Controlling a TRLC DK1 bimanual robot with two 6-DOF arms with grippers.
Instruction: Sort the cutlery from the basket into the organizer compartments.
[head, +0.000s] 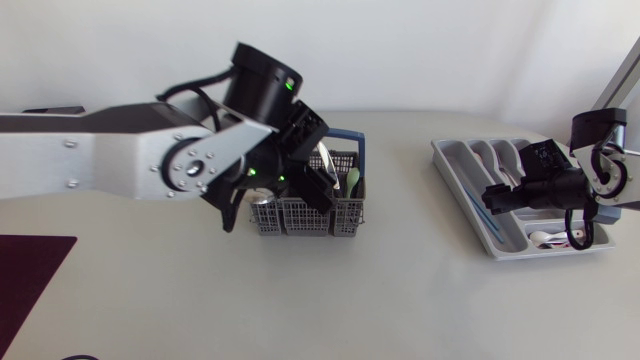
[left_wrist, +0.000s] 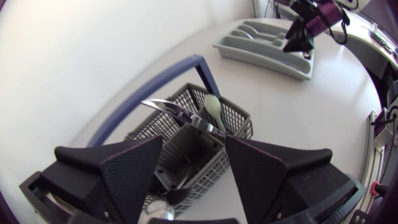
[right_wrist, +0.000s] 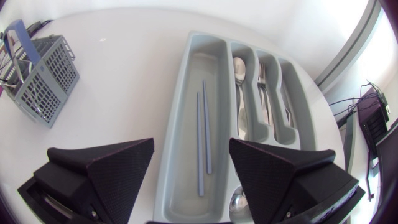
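Observation:
A grey mesh cutlery basket (head: 305, 215) with a blue handle (head: 358, 150) stands mid-table. My left gripper (head: 290, 195) hangs open just over it. In the left wrist view the basket (left_wrist: 236, 121) lies under and between the spread fingers of the left gripper (left_wrist: 194, 146); a pale green spoon (left_wrist: 213, 109) and metal cutlery (left_wrist: 171, 107) stick up from it. The grey organizer (head: 448, 165) sits at the right. Over its long compartment my right gripper (head: 503, 195) (right_wrist: 191, 146) is open and empty, above two blue chopsticks (right_wrist: 202, 134). Spoons (right_wrist: 240, 93) and forks (right_wrist: 263, 93) lie in neighbouring slots.
A dark maroon mat (head: 30, 270) lies at the table's front left corner. Another metal spoon (right_wrist: 238, 202) rests in the organizer's cross compartment, near my right gripper. Bare tabletop separates basket and organizer (left_wrist: 261, 53).

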